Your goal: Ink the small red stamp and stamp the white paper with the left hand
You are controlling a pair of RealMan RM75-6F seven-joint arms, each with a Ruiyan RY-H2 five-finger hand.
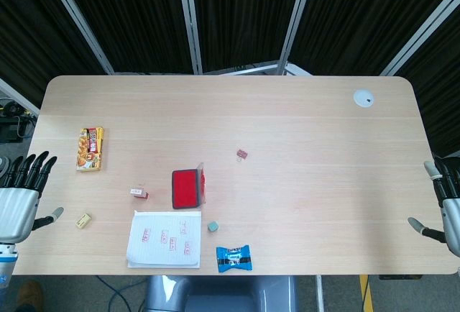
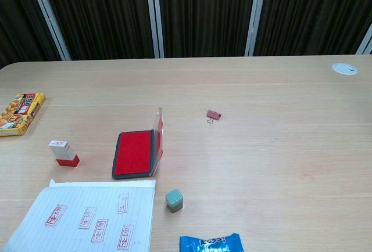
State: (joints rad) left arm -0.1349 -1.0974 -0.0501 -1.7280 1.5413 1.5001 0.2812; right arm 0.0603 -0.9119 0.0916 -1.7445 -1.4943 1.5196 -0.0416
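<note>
The small red stamp (image 1: 139, 193) (image 2: 64, 153) with a white top stands on the table just left of the open red ink pad (image 1: 186, 187) (image 2: 135, 153), whose clear lid is raised on its right side. The white lined paper (image 1: 164, 238) (image 2: 87, 217), bearing several red prints, lies at the front edge below them. My left hand (image 1: 20, 195) hovers off the table's left edge, fingers spread and empty, far from the stamp. My right hand (image 1: 445, 208) is at the right edge, also open and empty. Neither hand shows in the chest view.
A yellow snack box (image 1: 90, 148) (image 2: 18, 112) lies at the left. A small beige block (image 1: 83, 220) sits near the left hand. A grey-green cube (image 1: 213, 226) (image 2: 174, 200), a blue packet (image 1: 234, 258) (image 2: 210, 244), a pink binder clip (image 1: 242, 154) (image 2: 213, 115) and a white disc (image 1: 364, 98) (image 2: 344, 68) are also on the table.
</note>
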